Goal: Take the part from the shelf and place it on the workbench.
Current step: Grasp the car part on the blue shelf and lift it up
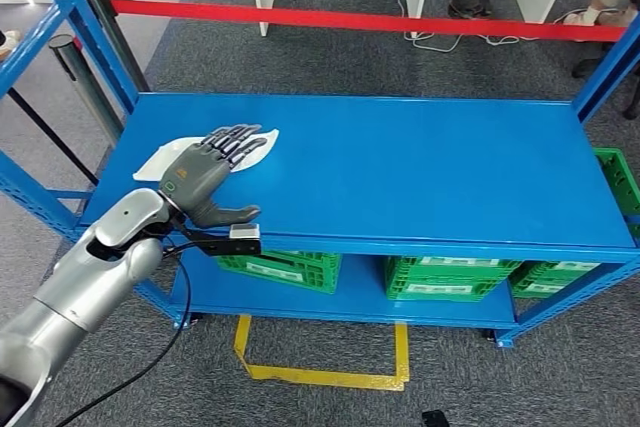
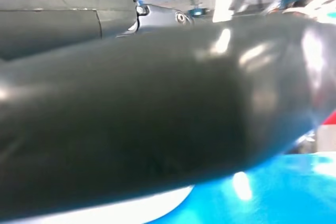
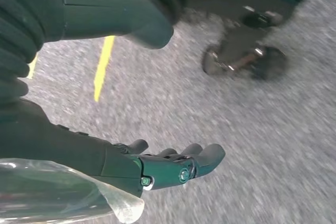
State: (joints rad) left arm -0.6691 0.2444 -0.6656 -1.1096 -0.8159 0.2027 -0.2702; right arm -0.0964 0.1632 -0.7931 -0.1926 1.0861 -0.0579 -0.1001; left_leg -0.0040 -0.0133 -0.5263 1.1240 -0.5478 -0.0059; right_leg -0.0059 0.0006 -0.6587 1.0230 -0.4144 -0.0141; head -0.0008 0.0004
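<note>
Resting flat with fingers spread, the left hand [image 1: 204, 175] covers a thin white plastic-bagged part [image 1: 162, 158], judged light, limp, slippery; pinch its edge.

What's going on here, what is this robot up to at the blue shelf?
The robot is reaching its left hand over the top of the blue shelf, fingers spread flat on a white bagged part lying near the shelf's left end. It has not lifted the part yet. Its right hand hangs down over the grey carpet, and a clear plastic bag shows against it, though whether it holds the bag is unclear. Green crates sit on the lower level.
</note>
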